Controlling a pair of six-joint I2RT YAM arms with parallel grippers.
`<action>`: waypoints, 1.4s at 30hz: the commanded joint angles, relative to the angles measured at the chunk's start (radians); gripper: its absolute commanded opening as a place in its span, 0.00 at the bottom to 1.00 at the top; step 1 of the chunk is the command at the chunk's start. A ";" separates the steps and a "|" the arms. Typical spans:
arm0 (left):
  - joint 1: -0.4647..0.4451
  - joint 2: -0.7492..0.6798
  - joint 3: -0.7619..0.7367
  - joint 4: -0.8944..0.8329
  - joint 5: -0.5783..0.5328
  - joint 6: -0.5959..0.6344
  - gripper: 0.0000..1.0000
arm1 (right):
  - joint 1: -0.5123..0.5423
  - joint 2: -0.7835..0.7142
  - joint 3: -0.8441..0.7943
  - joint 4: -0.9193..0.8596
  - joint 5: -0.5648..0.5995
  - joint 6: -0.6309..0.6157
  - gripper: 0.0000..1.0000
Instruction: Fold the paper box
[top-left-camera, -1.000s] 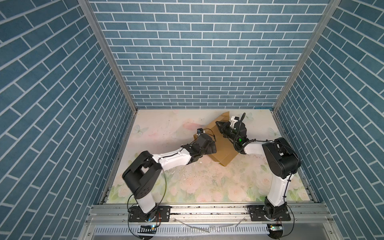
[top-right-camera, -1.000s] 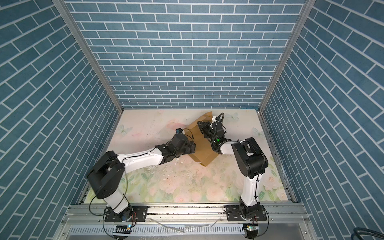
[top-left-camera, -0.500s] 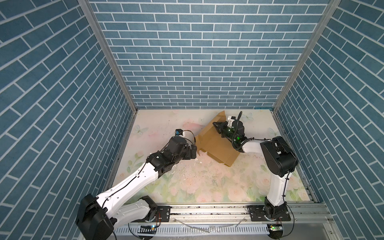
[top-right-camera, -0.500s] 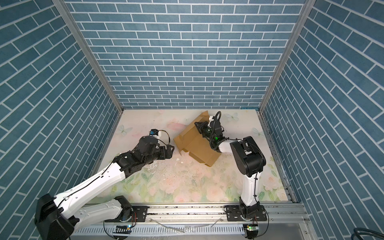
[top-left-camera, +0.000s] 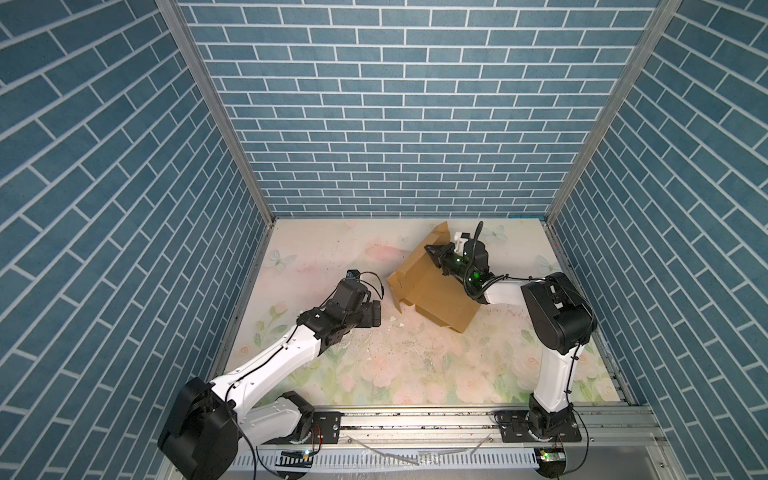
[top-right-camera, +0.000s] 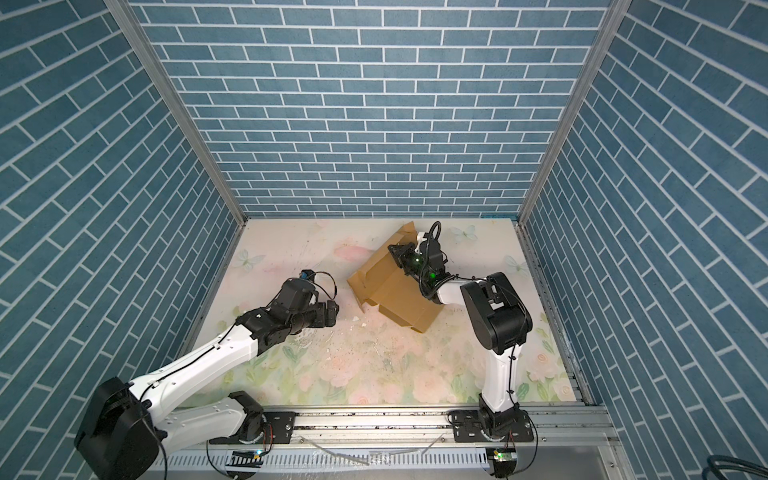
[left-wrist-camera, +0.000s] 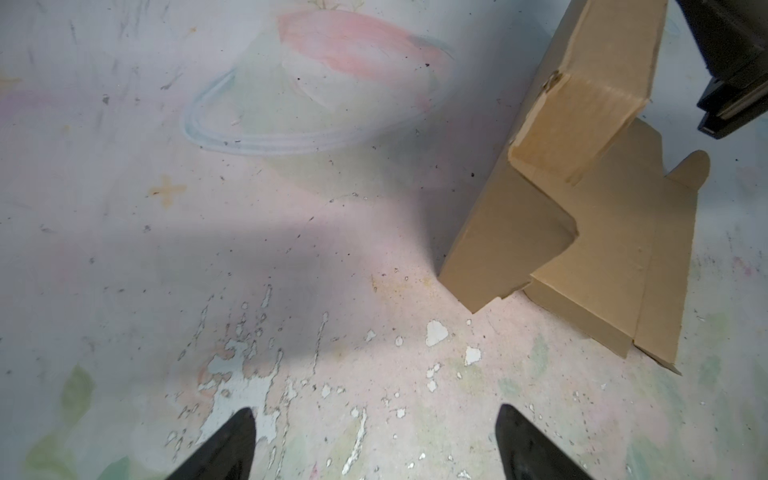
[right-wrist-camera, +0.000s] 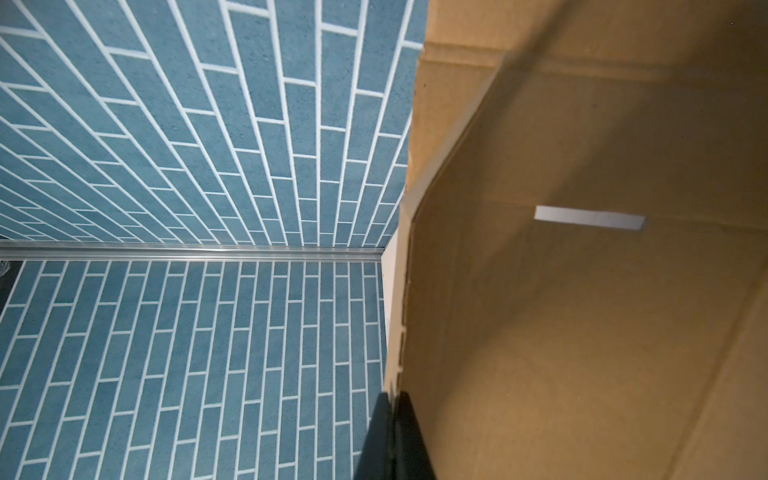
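Right gripper (right-wrist-camera: 392, 401): jaws were pressed together on a thin edge of the paper box (top-left-camera: 436, 299). We judged that this pinch kept one panel raised off the table (top-left-camera: 332, 249) so that its creases could be worked. In both top views the box lay partly folded near the middle of the table, one wall tilted up beneath the right arm. Left gripper (left-wrist-camera: 374, 415): jaws were spread wide and empty over bare table, to the left of the box and apart from it, presumably free to press a flap. Which flap was pinched we could not tell for certain.
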 joint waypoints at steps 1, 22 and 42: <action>0.004 0.017 -0.008 0.146 0.044 0.032 0.91 | 0.001 -0.041 0.008 -0.047 -0.024 -0.041 0.00; 0.004 0.310 0.054 0.401 0.094 0.238 0.52 | -0.025 -0.095 -0.053 -0.034 -0.032 -0.035 0.00; -0.027 0.448 0.187 0.410 0.193 0.316 0.47 | -0.026 -0.102 -0.096 -0.010 -0.014 -0.034 0.00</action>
